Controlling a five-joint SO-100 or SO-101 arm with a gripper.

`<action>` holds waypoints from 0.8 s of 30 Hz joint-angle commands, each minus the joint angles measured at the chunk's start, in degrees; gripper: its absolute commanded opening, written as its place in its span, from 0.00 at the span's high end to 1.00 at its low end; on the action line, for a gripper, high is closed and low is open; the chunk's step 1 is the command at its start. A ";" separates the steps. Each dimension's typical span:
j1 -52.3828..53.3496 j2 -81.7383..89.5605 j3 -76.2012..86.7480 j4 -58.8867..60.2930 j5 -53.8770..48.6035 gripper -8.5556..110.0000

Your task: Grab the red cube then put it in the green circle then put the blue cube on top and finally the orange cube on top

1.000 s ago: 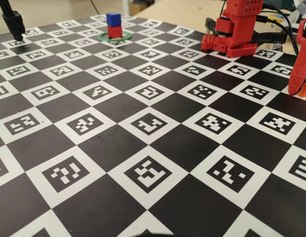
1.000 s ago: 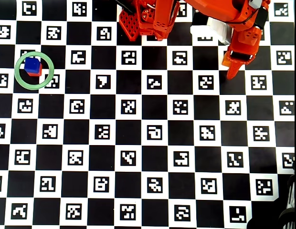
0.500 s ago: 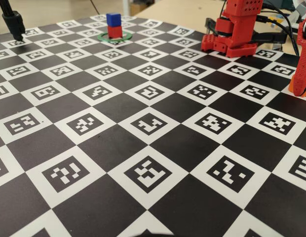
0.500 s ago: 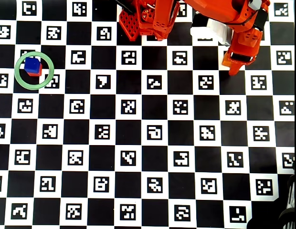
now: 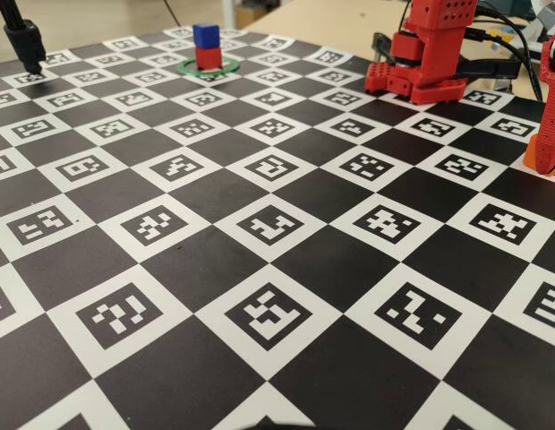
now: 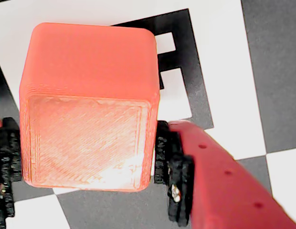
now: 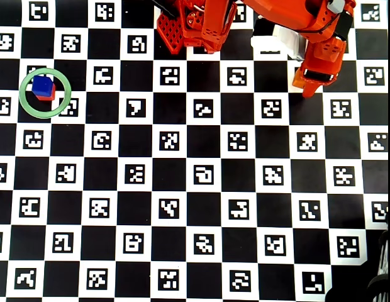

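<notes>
Your end effector (image 6: 86, 186) brackets the orange cube (image 6: 88, 102) at the checkerboard; whether it's clamped, you cannot tell. Light, rigid, ridged plastic: grip opposite flat faces.

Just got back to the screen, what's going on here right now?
The blue cube already sits on the red cube inside the green circle. The arm is over at the far right of the board in the fixed view, with its gripper down around the orange cube, fingers at both sides. Whether the cube has left the board yet is not clear.
</notes>
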 commanded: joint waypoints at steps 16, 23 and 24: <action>-0.26 7.82 -1.41 -1.49 -3.96 0.80; 0.35 11.25 -7.47 6.06 -8.61 0.80; 0.53 11.60 -8.35 7.21 -9.58 0.80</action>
